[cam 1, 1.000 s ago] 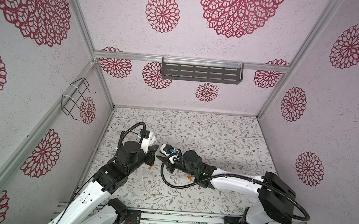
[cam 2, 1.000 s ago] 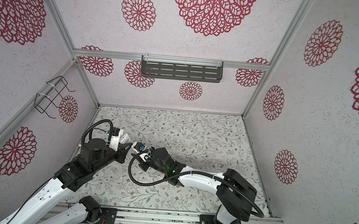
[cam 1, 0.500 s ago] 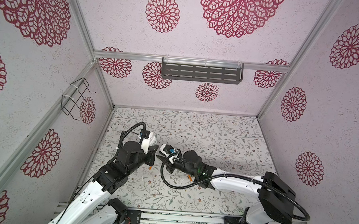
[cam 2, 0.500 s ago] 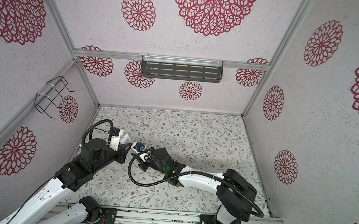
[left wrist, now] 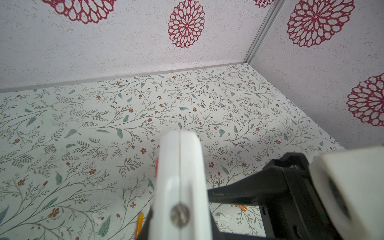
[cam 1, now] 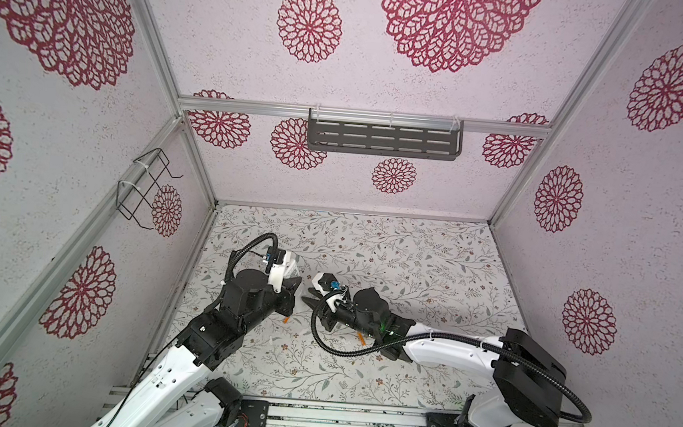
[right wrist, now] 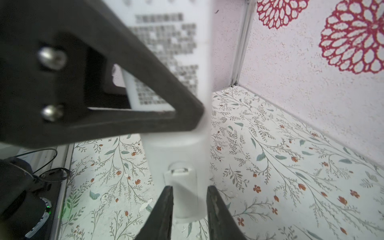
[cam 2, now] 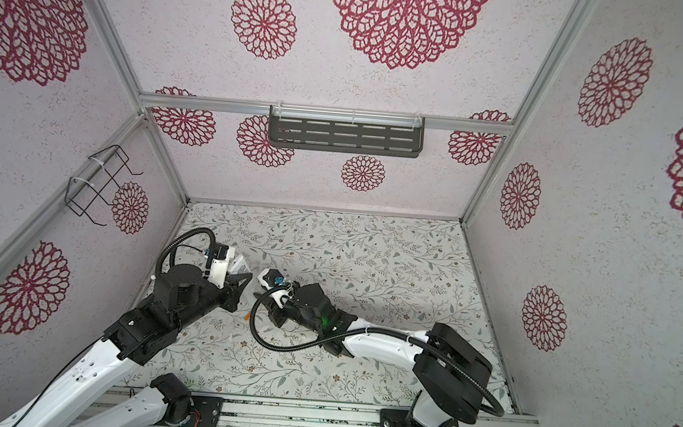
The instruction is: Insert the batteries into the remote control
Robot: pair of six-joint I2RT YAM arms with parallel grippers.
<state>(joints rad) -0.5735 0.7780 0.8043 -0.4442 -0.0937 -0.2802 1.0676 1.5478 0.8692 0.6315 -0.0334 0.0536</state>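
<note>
- Left gripper (cam 1: pixel 297 290): clamped on the remote control (right wrist: pixel 178 149); one black finger (right wrist: pixel 128 87) lies across its labelled white back
- Remote is in the near-left part of the table (cam 1: pixel 410 270), between the two grippers, and looks lifted clear of the surface
- Long axis: in both top views it runs from the far side toward the near side; the far end shows white beside the left wrist camera and the near end sits at the right gripper's tips; how steeply it tilts, I cannot tell
- Left wrist view: remote seen edge-on, side seam facing the lens, free end reaching away past the fingers; a red sliver shows on one edge
- Right wrist view: the back faces the lens; a printed label (right wrist: pixel 166 41), blurred, on the part beyond the left finger; a small latch tab (right wrist: pixel 180 171) nearer the end
- Right gripper (right wrist: pixel 189 187): jaws parted, one finger on each side of the remote's latch end and close against it; whether they press on it, cannot tell
- One battery (cam 1: pixel 286 320): orange, flat on the table, just below the left gripper in a top view
- Second battery (cam 1: pixel 363 340): orange, flat on the table, partly tucked under the right arm; both well apart from each other and neither is in the remote
</note>
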